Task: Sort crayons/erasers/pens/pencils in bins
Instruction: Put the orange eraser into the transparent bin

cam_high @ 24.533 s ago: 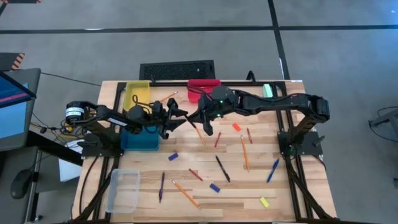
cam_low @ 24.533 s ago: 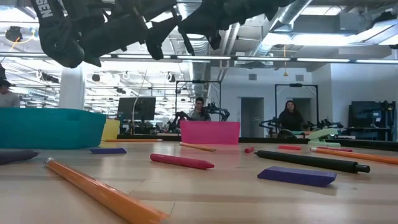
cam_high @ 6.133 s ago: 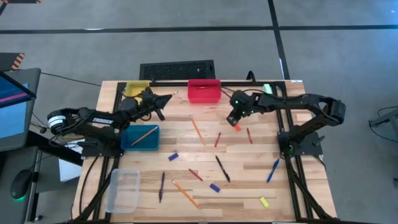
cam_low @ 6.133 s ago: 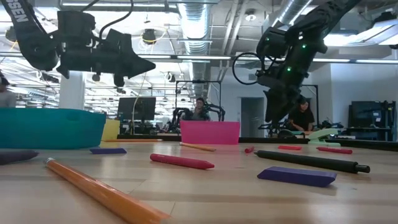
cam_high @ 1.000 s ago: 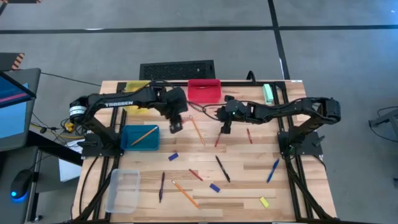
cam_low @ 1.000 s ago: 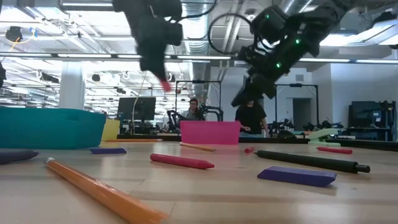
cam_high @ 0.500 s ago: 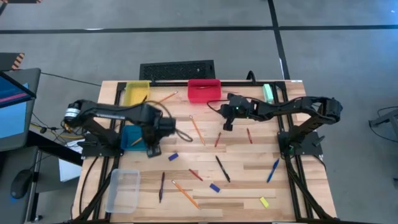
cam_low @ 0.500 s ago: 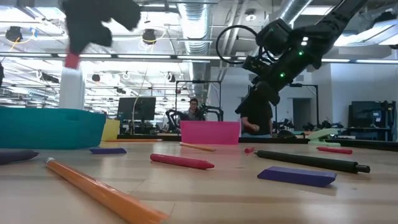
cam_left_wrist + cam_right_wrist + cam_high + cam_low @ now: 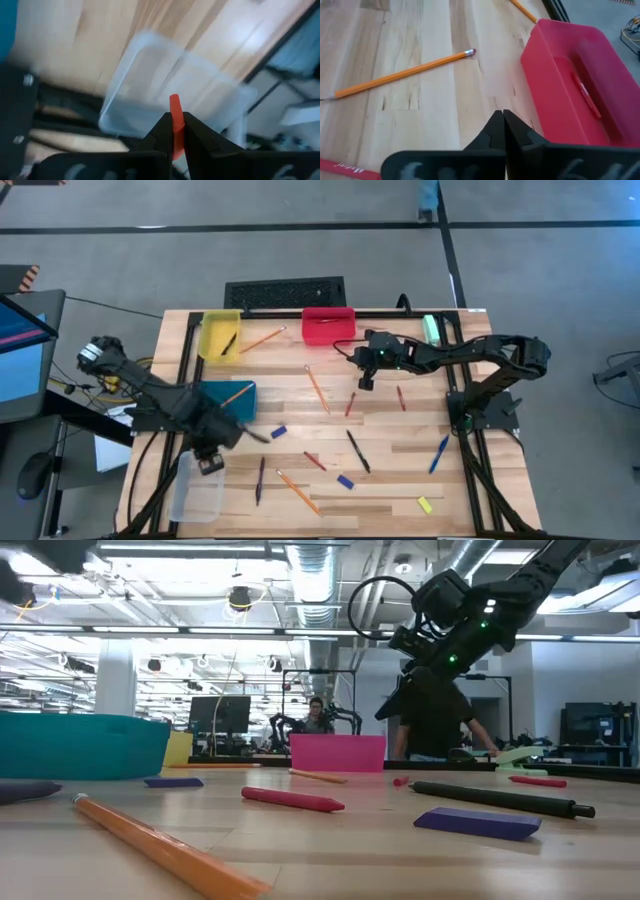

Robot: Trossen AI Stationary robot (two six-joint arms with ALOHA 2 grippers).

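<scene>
— Risk from here? Orange-red eraser (image 9: pixel 174 120) pinched between fingers of left gripper (image 9: pixel 210 464), hovering just over clear bin (image 9: pixel 196 490). Released early or off-centre, likely to clip the rim and bounce out.

— Orientation? Long axis in line with the fingers, free end poking out towards the bin. Right gripper (image 9: pixel 364 380) closed on nothing, near red bin (image 9: pixel 329 326).

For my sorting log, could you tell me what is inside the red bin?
One red crayon lies along the floor of the red bin. Its near end is clear of the right claw.
</scene>
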